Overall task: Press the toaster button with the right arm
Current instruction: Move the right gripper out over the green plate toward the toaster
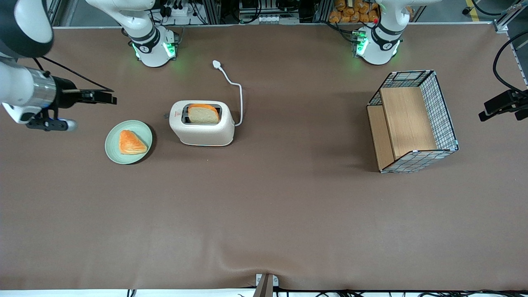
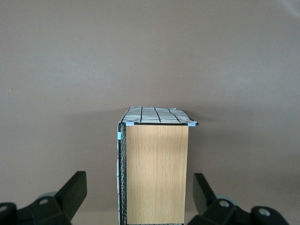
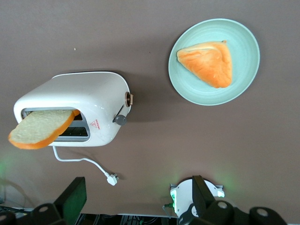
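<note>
The gripper (image 1: 110,98) hangs in the air at the working arm's end of the table, held out level from the right arm (image 1: 24,88), its black fingers (image 3: 75,197) standing well apart with nothing between them. Nearest to it, lower down on the brown table (image 1: 264,214) and a little closer to the front camera, sits a pale green plate (image 1: 114,145) carrying a triangular orange-crusted pastry (image 1: 131,142). Just beside the plate, toward the parked arm's end, stands the toaster (image 1: 202,123), cream-white and rounded, with a slice of bread (image 1: 203,113) sticking up out of one slot. Its narrow end face is turned toward the plate and the gripper, and the wrist camera shows the toaster button (image 3: 120,119), a small grey knob, jutting from that face next to a small red logo (image 3: 96,124) and a round dial (image 3: 128,98). Open air lies between the gripper and the button; the plate sits low beneath that stretch and nothing rises into it. The toaster's white cord (image 1: 237,93) trails off from its other end toward the arm bases, its plug (image 1: 216,64) lying loose on the table. Well apart from all this, toward the parked arm's end, a wire-mesh basket (image 1: 443,111) with wooden panels rests on the table.
</note>
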Controlling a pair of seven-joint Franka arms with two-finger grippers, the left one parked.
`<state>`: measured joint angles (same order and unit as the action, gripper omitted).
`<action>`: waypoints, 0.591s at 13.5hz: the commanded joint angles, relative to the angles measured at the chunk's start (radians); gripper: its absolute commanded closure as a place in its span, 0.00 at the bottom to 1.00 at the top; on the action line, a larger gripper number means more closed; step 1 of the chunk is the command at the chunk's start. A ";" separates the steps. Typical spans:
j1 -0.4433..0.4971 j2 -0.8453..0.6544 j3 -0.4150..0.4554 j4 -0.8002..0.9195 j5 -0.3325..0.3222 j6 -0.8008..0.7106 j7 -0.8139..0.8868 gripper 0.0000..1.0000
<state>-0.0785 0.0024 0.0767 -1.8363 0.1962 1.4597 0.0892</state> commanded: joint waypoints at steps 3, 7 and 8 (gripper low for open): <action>0.009 -0.022 0.008 -0.141 0.023 0.085 0.010 0.87; 0.058 0.008 0.008 -0.208 0.023 0.155 0.009 1.00; 0.069 0.007 0.008 -0.233 0.023 0.183 0.009 1.00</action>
<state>-0.0298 0.0192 0.0841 -2.0126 0.1986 1.5918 0.0892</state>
